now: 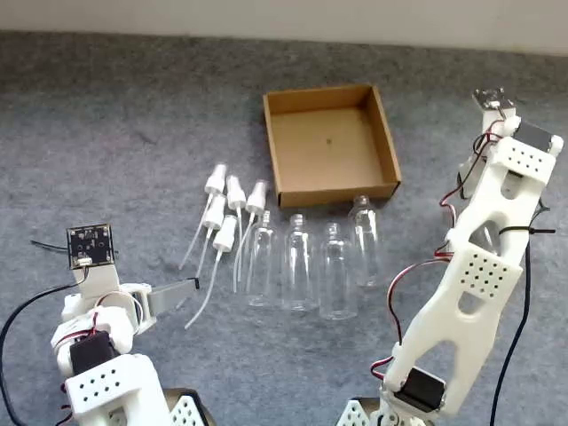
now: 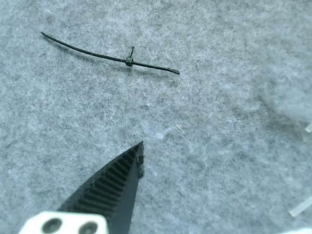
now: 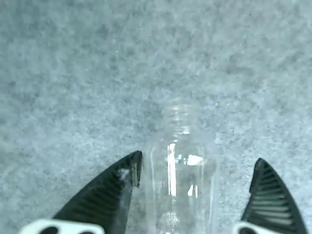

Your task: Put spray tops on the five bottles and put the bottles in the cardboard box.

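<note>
Your right pincer (image 3: 198,160) stood wide, with one clear bottle (image 3: 180,185) lying between its fingers. One black finger (image 3: 109,192) was just beside the bottle's wall and the other was a little apart from it. The bottle's neck pointed away from the pincer. This bottle lay well to the right-arm side of the cardboard box (image 1: 330,191).

Four more bottles (image 1: 299,262) lay side by side just before the box's near wall, with their necks toward it. The five spray tops (image 1: 225,232) lay in a loose group beside the box's near corner, on the left-arm side. Their thin tubes ran away from the box.

Your right arm (image 1: 484,266) was stretched forward over its bottle, with the wrist bent down. Your left arm (image 1: 98,382) was folded low, far from the box. Your left pincer (image 1: 173,297) pointed toward the tubes of the spray tops. It was open, and there was bare felt beside its one black finger.

The worktop (image 1: 133,115) was covered with grey felt, and a black cable tie (image 2: 129,61) lay on it. A pale wall (image 1: 266,13) stood behind the box.
</note>
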Controlling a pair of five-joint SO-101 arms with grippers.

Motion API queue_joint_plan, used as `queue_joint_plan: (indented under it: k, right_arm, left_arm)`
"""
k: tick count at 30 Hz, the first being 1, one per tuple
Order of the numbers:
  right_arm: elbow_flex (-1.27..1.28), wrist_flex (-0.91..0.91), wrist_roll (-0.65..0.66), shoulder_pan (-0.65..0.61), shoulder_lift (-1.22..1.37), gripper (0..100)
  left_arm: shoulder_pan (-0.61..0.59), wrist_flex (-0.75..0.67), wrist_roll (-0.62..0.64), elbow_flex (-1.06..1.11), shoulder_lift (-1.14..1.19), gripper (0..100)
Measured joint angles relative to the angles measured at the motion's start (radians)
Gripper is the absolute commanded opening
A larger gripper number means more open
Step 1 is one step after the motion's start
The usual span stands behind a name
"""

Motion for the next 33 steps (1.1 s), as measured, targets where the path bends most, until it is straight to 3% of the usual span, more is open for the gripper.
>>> queue_joint_plan:
  k: [5, 11, 33]
  right_arm:
    - [-0.002, 0.000, -0.003, -0.012, 0.000, 30.3]
    - [-0.002, 0.000, -0.003, -0.012, 0.000, 19.7]
    - [-0.017, 0.003, 0.003, -0.011, 0.094, 22.4]
  left_arm:
    - [0.000, 0.000, 0.000, 0.000, 0.000, 58]
    - [0.000, 0.000, 0.000, 0.000, 0.000, 58]
    - [0.000, 0.000, 0.000, 0.000, 0.000, 58]
